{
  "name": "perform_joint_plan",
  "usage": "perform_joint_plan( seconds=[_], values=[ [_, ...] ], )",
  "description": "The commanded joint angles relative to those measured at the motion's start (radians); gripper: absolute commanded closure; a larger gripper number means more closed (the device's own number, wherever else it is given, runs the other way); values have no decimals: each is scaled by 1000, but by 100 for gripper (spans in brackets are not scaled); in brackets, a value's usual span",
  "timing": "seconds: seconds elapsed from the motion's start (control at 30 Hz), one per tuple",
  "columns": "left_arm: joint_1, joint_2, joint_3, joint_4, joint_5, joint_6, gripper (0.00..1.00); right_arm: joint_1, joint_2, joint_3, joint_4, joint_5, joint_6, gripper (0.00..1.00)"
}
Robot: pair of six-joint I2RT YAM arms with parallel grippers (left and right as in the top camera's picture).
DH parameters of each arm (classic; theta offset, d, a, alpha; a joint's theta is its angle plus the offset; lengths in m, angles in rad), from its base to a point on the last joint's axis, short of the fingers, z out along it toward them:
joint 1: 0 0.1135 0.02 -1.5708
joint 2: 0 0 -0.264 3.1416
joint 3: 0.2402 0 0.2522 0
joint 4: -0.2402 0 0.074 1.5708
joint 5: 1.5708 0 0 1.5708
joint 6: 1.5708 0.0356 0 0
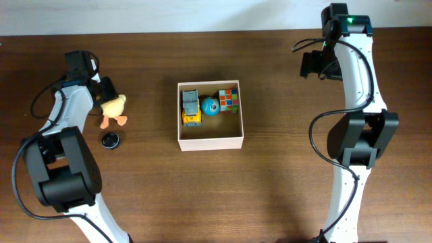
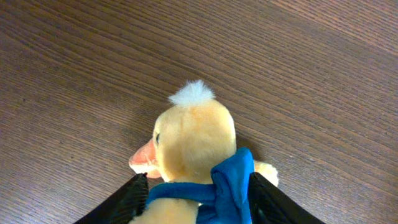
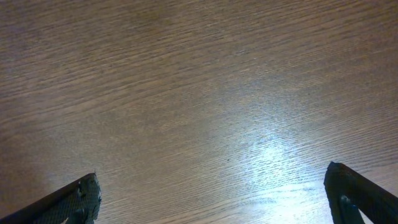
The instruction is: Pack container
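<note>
Overhead, the container [image 1: 210, 144] sits mid-counter, square, with white outer walls and a tan floor. It lies between the two arms and well apart from both.

Three toys lie in its far half:
- a yellow-and-grey truck [image 1: 191, 108] against the left wall
- a blue ball [image 1: 210, 106] just beside the truck
- a multicoloured cube [image 1: 229, 100] in the far right corner, touching or nearly touching the ball

The near half of the floor is bare cardboard.

The left gripper [image 1: 103, 90] is at the counter's [image 1: 270, 196] left side, down on a plush duck [image 1: 114, 106]. The duck is pale yellow with orange feet pointing toward the near edge.

In the left wrist view the left gripper [image 2: 199, 200] has the plush duck [image 2: 196, 140] between its jaws. One black finger presses each flank, at the blue scarf [image 2: 231, 180] around the neck — we read this as a grasp. The duck's white tuft points away from the camera and its orange beak to the left. We cannot tell whether it is lifted off the wood.

A small black disc [image 1: 110, 140] lies on the counter just near-side of the duck, apart from it.

The right gripper [image 1: 316, 65] hangs over the far right of the counter, released. In the right wrist view the right gripper [image 3: 211, 196] stands spread wide, with only wood grain and a glare patch between the tips.
</note>
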Motion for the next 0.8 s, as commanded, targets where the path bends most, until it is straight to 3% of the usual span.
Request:
perform_joint_plan(
  seconds=[0.0,0.3,0.47,0.77],
  values=[
    [6,9,10,4,50,-32,47,-6,2,0,0,6,12,1],
    [5,9,40,3,108,-32,49,-6,2,0,0,6,12,1],
    [5,9,39,3,105,-32,40,-6,2,0,0,6,12,1],
    [5,9,68,-12,105,-32,39,-6,2,0,0,6,12,1]
  ],
)
